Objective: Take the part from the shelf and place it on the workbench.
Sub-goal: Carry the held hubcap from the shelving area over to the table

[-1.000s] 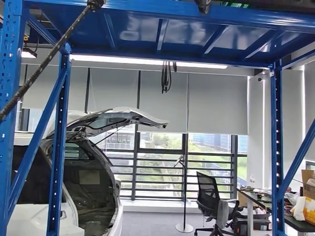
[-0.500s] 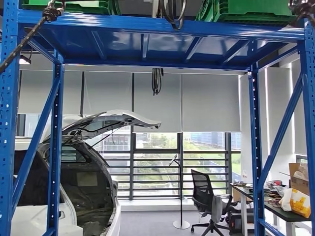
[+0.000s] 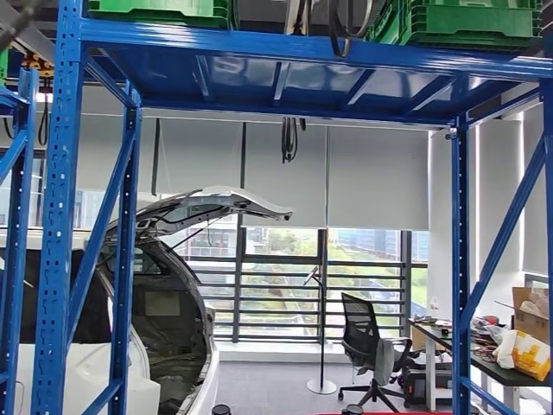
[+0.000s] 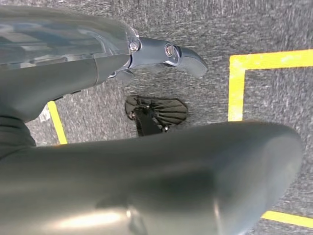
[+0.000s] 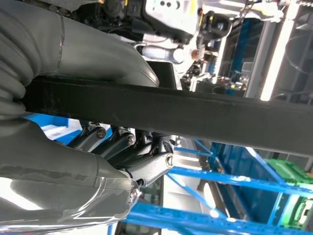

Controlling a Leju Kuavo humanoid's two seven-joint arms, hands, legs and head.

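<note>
In the right wrist view my right hand (image 5: 107, 152) grips a long black bar-shaped part (image 5: 207, 117), which crosses the picture with the thumb on one side and the dark fingers (image 5: 151, 164) curled on the other. My left hand (image 4: 92, 73) hangs over grey carpet with its fingers (image 4: 173, 51) stretched out and nothing in it. The blue steel shelf (image 3: 313, 47) stands in front of me in the head view, with green crates (image 3: 469, 19) on its top level.
Behind the shelf is a white car (image 3: 163, 285) with its rear hatch raised. A black office chair (image 3: 365, 346) and a cluttered desk (image 3: 502, 363) stand at the right. Yellow tape lines (image 4: 236, 83) mark the floor.
The whole head picture has shifted, so the camera has moved: the shelf's left posts now sit further right and the green crates on top have come into sight.
</note>
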